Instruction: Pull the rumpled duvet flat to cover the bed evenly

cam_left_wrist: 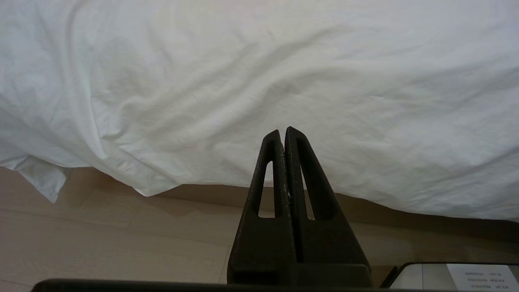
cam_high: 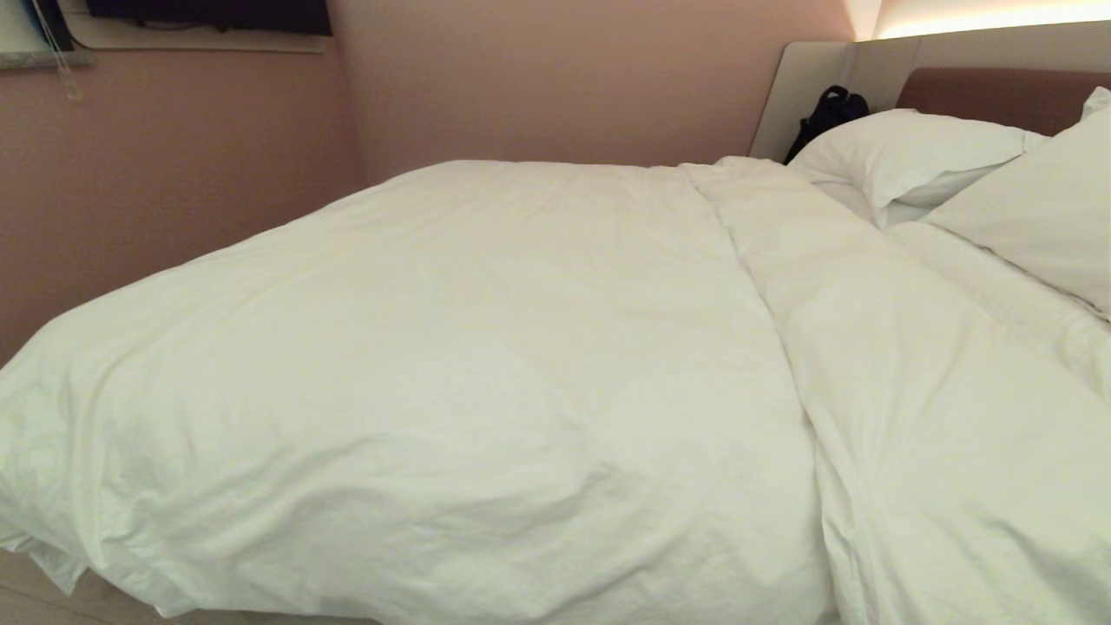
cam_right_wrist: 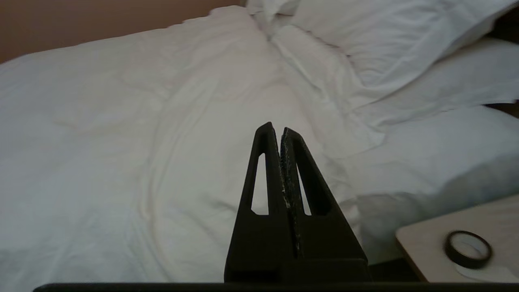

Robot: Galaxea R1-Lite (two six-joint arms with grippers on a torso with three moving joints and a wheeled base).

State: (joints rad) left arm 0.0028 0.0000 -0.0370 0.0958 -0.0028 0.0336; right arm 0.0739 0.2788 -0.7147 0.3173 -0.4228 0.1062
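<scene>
Our view: one duvet (cam_high: 451, 365), two pillows (cam_high: 903, 156), both our grippers (cam_left_wrist: 282, 132) (cam_right_wrist: 275, 127) empty, jaws pressed together.

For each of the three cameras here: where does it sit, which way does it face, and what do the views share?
Head view: high, looking down across the puffy white duvet toward the plump white pillows; no arm shows.
Left wrist view: low, facing the duvet's hanging edge above the floor; shut left gripper.
Right wrist view: facing the pillows and a pale bedside table; shut right gripper.
All share the duvet.
</scene>
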